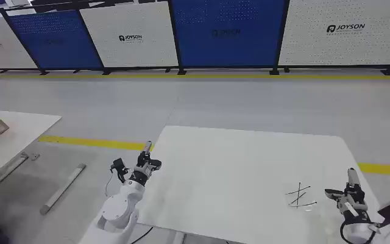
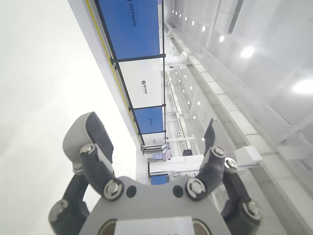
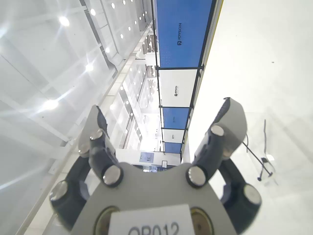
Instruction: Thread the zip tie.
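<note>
Prob. 4 zip ties (image 1: pixel 298 194) near R tool (image 3: pixel 161 106), 1 table (image 1: pixel 231 165).

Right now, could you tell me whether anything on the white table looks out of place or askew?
Only mildly: the thin black zip ties lie crossed over one another in a loose heap near the edge of the white table, beside the open right gripper. Nothing looks spilled or damaged.
</note>
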Controlling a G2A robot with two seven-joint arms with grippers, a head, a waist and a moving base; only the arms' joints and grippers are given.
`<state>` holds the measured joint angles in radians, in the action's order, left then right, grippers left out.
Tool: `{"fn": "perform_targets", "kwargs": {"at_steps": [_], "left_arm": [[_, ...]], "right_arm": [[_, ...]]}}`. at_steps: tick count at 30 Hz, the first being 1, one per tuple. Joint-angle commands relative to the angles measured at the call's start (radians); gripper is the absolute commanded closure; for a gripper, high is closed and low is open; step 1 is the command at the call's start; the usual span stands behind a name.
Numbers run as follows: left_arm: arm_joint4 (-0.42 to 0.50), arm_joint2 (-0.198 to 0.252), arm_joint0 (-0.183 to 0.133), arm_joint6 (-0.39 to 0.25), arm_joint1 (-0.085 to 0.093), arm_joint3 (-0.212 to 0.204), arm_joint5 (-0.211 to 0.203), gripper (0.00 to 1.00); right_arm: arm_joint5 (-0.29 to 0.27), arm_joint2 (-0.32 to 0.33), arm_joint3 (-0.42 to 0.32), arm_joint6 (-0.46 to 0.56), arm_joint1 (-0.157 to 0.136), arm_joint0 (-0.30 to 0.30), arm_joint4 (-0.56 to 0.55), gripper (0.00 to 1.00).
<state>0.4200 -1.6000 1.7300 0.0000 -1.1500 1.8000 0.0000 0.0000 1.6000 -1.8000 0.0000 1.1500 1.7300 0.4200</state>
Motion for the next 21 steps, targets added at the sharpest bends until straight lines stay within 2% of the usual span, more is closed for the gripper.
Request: {"fn": "perform_targets", "kwargs": {"at_steps": [1, 2, 3, 4, 5, 6, 7, 8, 9, 10, 11, 12, 13, 14, 15, 17, 21], "left_arm": [[0.000, 0.000, 0.000, 0.000, 0.000, 0.000, 0.000, 0.22], [0.000, 0.000, 0.000, 0.000, 0.000, 0.000, 0.000, 0.00], [0.000, 0.000, 0.000, 0.000, 0.000, 0.000, 0.000, 0.22], [0.000, 0.000, 0.000, 0.000, 0.000, 0.000, 0.000, 0.00], [0.000, 0.000, 0.000, 0.000, 0.000, 0.000, 0.000, 0.22], [0.000, 0.000, 0.000, 0.000, 0.000, 0.000, 0.000, 0.22], [0.000, 0.000, 0.000, 0.000, 0.000, 0.000, 0.000, 0.00], [0.000, 0.000, 0.000, 0.000, 0.000, 0.000, 0.000, 0.22], [0.000, 0.000, 0.000, 0.000, 0.000, 0.000, 0.000, 0.00], [0.000, 0.000, 0.000, 0.000, 0.000, 0.000, 0.000, 0.00], [0.000, 0.000, 0.000, 0.000, 0.000, 0.000, 0.000, 0.22], [0.000, 0.000, 0.000, 0.000, 0.000, 0.000, 0.000, 0.00], [0.000, 0.000, 0.000, 0.000, 0.000, 0.000, 0.000, 0.00], [0.000, 0.000, 0.000, 0.000, 0.000, 0.000, 0.000, 0.00], [0.000, 0.000, 0.000, 0.000, 0.000, 0.000, 0.000, 0.00], [0.000, 0.000, 0.000, 0.000, 0.000, 0.000, 0.000, 0.00], [0.000, 0.000, 0.000, 0.000, 0.000, 0.000, 0.000, 0.00]], "right_arm": [[0.000, 0.000, 0.000, 0.000, 0.000, 0.000, 0.000, 0.22], [0.000, 0.000, 0.000, 0.000, 0.000, 0.000, 0.000, 0.00], [0.000, 0.000, 0.000, 0.000, 0.000, 0.000, 0.000, 0.22], [0.000, 0.000, 0.000, 0.000, 0.000, 0.000, 0.000, 0.00], [0.000, 0.000, 0.000, 0.000, 0.000, 0.000, 0.000, 0.22], [0.000, 0.000, 0.000, 0.000, 0.000, 0.000, 0.000, 0.00], [0.000, 0.000, 0.000, 0.000, 0.000, 0.000, 0.000, 0.22], [0.000, 0.000, 0.000, 0.000, 0.000, 0.000, 0.000, 0.22], [0.000, 0.000, 0.000, 0.000, 0.000, 0.000, 0.000, 0.22], [0.000, 0.000, 0.000, 0.000, 0.000, 0.000, 0.000, 0.00], [0.000, 0.000, 0.000, 0.000, 0.000, 0.000, 0.000, 0.22], [0.000, 0.000, 0.000, 0.000, 0.000, 0.000, 0.000, 0.22], [0.000, 0.000, 0.000, 0.000, 0.000, 0.000, 0.000, 0.00], [0.000, 0.000, 0.000, 0.000, 0.000, 0.000, 0.000, 0.22], [-0.001, 0.000, -0.001, 0.002, 0.000, -0.001, -0.003, 0.00], [-0.003, 0.006, -0.002, 0.017, -0.001, -0.003, -0.013, 0.00], [-0.015, 0.043, -0.008, 0.111, -0.007, 0.004, -0.048, 0.00]]}}
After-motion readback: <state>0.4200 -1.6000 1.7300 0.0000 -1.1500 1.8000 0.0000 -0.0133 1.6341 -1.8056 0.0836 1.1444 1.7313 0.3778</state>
